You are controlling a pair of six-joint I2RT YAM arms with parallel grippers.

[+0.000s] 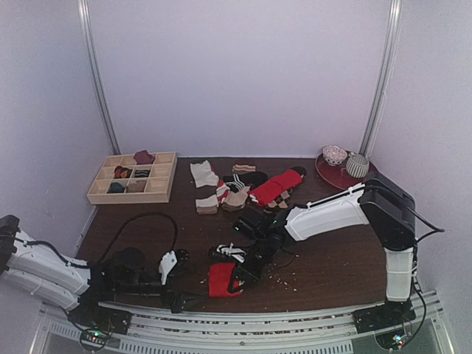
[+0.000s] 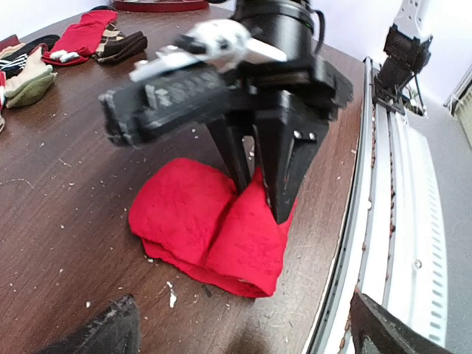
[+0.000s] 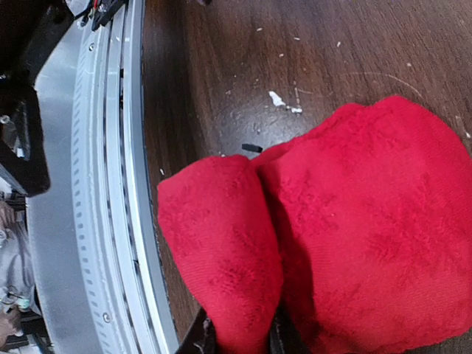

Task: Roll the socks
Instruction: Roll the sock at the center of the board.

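The bright red sock (image 1: 221,280) lies folded in a thick bundle near the table's front edge. It also shows in the left wrist view (image 2: 214,228) and the right wrist view (image 3: 354,221). Its cream end and the tan sock are hidden. My right gripper (image 1: 247,271) points down at the bundle's right side and is shut on a raised fold of red fabric (image 3: 240,335); its dark fingers (image 2: 284,184) stand on the sock. My left gripper (image 1: 184,279) is open and empty just left of the bundle, its tips at the lower corners of its own view (image 2: 251,328).
A pile of other socks (image 1: 247,188) is at centre back. A divided wooden box (image 1: 166,193) stands back left and a red plate (image 1: 328,175) back right. A metal rail (image 1: 258,313) runs along the front edge.
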